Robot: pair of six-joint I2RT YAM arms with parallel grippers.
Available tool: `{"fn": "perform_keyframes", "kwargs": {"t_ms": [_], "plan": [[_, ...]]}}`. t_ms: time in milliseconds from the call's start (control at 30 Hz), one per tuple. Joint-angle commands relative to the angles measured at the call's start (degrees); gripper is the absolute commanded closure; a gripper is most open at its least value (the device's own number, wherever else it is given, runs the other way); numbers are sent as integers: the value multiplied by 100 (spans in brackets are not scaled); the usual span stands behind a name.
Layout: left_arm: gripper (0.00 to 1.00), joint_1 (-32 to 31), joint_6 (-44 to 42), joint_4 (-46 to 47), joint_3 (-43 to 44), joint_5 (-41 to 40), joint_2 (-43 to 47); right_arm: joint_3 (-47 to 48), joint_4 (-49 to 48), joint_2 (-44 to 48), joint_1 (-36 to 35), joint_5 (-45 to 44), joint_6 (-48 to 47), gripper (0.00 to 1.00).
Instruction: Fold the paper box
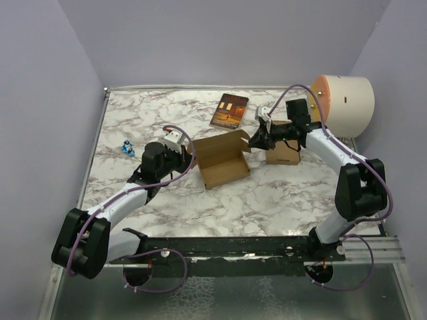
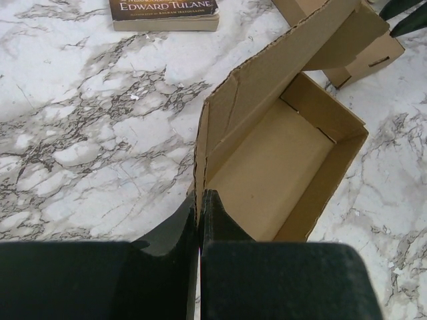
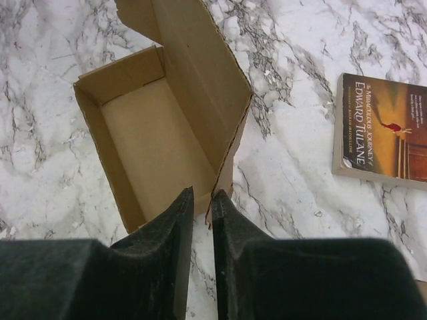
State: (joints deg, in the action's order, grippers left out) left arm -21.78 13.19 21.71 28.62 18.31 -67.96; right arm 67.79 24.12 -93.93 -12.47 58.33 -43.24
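The paper box [image 1: 223, 160] is a plain brown carton lying open mid-table, its lid standing up along the far side. My left gripper [image 1: 191, 155] is at the box's left end. In the left wrist view it [image 2: 200, 197] is shut on the edge of the lid's left side flap. At the lid's right end is my right gripper [image 1: 254, 141]. In the right wrist view its jaws [image 3: 202, 195] stand a narrow gap apart around the lid's side flap. The flap edge of the box [image 3: 160, 133] lies against the right finger [image 3: 230, 213].
A dark red-brown book [image 1: 229, 110] lies at the back, seen also in the wrist views [image 2: 165, 13] [image 3: 387, 133]. A second brown carton [image 1: 283, 153] stands right of the box, under the right arm. A small blue object [image 1: 127, 149] lies far left, and a beige cylinder [image 1: 343, 103] stands at the back right.
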Motion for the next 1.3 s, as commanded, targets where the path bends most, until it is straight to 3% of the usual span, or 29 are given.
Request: {"fn": "perform_keyframes", "kwargs": {"t_ms": [0, 200, 433, 967, 1167, 1267], "plan": [[100, -28, 60, 28, 168, -53, 59, 216, 193, -137, -91, -247, -122, 85], [100, -28, 56, 9, 194, -56, 73, 238, 186, -143, -115, -376, -91, 87], [100, -36, 29, -75, 213, -99, 103, 393, 365, -37, -114, -209, 123, 76], [100, -38, 50, -104, 264, -83, 95, 372, 371, -233, -115, -216, 290, 84], [100, -37, 41, -156, 299, -103, 69, 457, 506, -187, -115, -52, 314, 69], [100, -41, 35, -176, 315, -112, 64, 484, 541, -172, -115, -31, 323, 67]]}}
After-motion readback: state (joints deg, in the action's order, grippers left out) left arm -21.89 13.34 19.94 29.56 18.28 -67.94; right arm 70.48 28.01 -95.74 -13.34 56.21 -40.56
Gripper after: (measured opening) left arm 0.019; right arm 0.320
